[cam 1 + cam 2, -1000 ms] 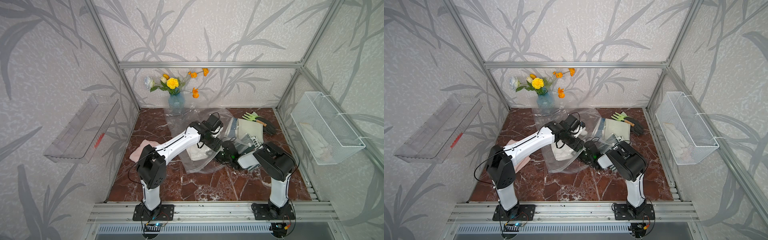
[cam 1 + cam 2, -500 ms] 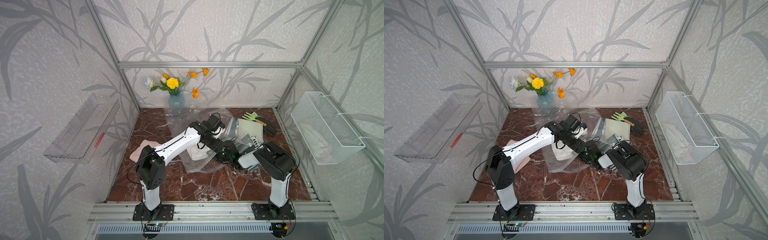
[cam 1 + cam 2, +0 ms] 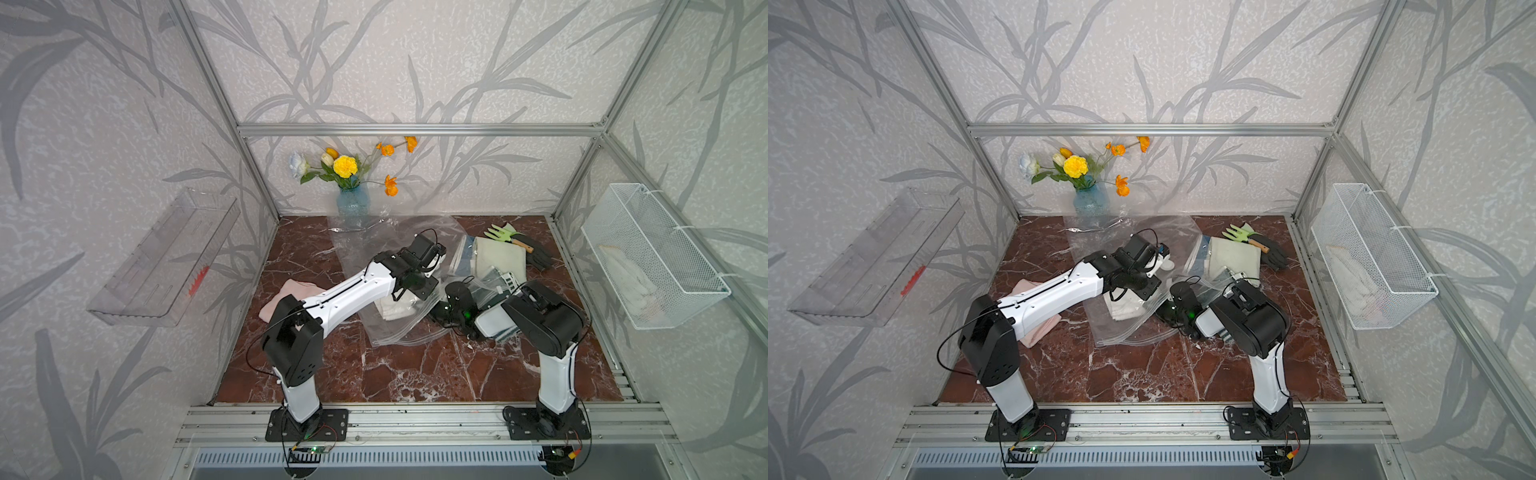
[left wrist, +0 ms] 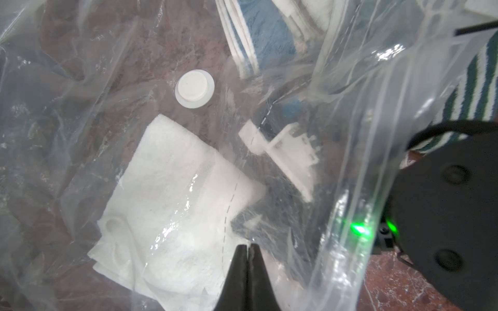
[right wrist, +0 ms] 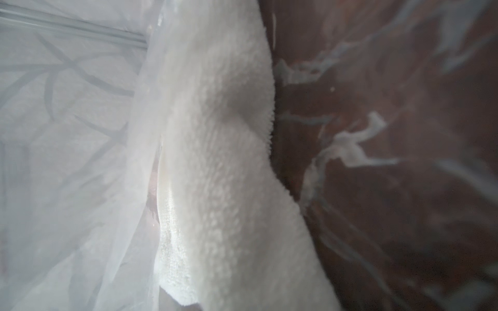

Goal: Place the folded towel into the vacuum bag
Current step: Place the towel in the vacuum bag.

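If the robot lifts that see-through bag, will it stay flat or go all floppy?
Probably floppy: the vacuum bag is thin, crinkled film lying in folds. Likely slippery too, as it shines glossy. The white towel inside would probably drag one end down.

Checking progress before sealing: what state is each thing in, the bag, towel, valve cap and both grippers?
Transparent crinkly plastic vacuum bag: spread out, mouth unsealed.
White folded towel: folded, inside the bag.
Round white valve cap: fitted on.
Left gripper: shut, over the towel.
Right gripper: at the bag mouth, open or shut unclear.
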Action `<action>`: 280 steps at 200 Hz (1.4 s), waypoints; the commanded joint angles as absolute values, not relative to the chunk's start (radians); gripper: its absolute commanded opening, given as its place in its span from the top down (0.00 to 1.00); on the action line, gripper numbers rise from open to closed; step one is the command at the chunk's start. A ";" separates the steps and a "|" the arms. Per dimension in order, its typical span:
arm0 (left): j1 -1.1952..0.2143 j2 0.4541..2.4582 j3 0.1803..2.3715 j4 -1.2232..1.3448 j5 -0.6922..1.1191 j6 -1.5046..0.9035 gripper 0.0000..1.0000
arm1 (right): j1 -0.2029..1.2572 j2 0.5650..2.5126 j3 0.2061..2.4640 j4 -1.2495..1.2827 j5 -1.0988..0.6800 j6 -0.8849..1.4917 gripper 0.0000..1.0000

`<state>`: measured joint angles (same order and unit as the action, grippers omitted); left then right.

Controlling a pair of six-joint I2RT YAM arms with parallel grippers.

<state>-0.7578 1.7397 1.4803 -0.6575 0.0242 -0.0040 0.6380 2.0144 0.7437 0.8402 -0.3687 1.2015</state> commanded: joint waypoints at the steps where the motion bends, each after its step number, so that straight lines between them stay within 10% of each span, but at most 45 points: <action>1: -0.759 1.670 1.463 -0.645 0.018 -0.031 1.00 | 0.636 2.048 0.771 0.766 -0.362 1.175 0.87; 51: -0.765 1.628 1.389 -0.618 0.236 -0.057 0.22 | 0.627 1.998 0.717 0.771 -0.351 1.172 0.87; 103: -0.779 1.702 1.410 -0.552 0.187 -0.015 0.16 | 0.626 1.998 0.715 0.777 -0.363 1.180 0.87; 157: -0.798 1.781 1.449 -0.522 -0.061 0.062 0.27 | 0.627 2.005 0.705 0.811 -0.366 1.202 0.87; 220: -0.797 1.617 1.381 -0.429 -0.026 0.020 0.97 | 0.628 2.007 0.702 0.799 -0.354 1.186 0.87; 280: -0.774 1.559 1.260 -0.368 0.065 -0.027 1.00 | 0.689 2.080 0.911 0.752 -0.375 1.132 0.92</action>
